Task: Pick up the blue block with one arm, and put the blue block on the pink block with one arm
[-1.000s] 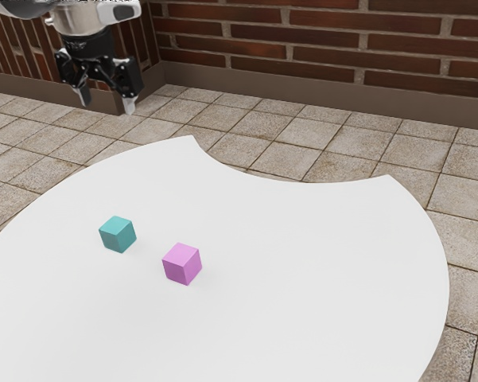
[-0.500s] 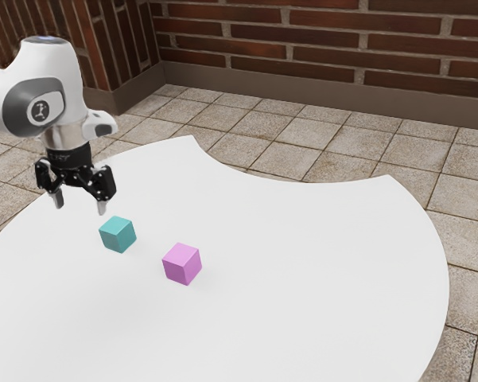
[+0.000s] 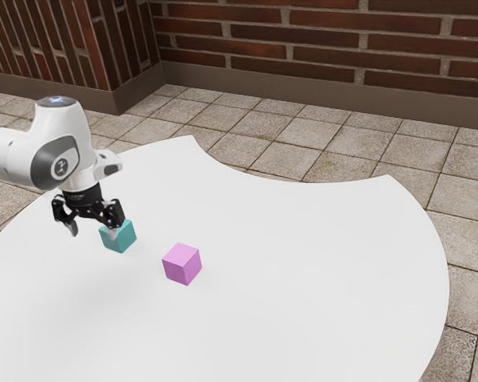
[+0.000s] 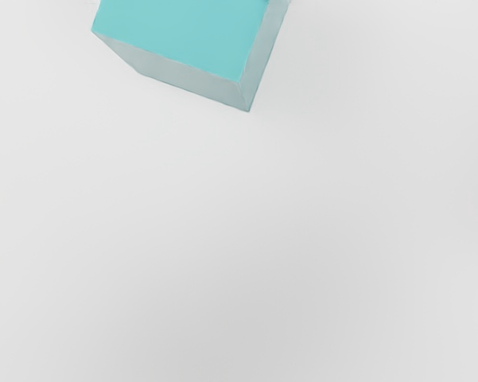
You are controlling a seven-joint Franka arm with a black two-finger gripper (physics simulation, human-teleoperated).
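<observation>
The blue block [image 3: 123, 237], teal in shade, rests on the white table [image 3: 302, 263]. In the wrist view the blue block [image 4: 183, 40] lies off to one side of my hand, not centred under it. The pink block [image 3: 181, 263] sits on the table a short way toward the exterior view's right of the blue one. My gripper [image 3: 93, 232] hangs low over the table, open, just to the exterior view's left of the blue block. One fingertip [image 3: 114, 235] overlaps the block's left edge; the other fingertip [image 3: 71, 228] stands over bare table. Nothing is held.
The round white table has a curved cut-out at its far edge [image 3: 286, 177]. A tiled floor [image 3: 318, 135] and a brick wall [image 3: 302, 40] lie beyond it. The white arm [image 3: 32, 155] comes in from the exterior view's left.
My hand has come down from high up and moved toward the exterior view's right, now low beside the blue block. Both blocks stay where they were. The fingers stay open.
</observation>
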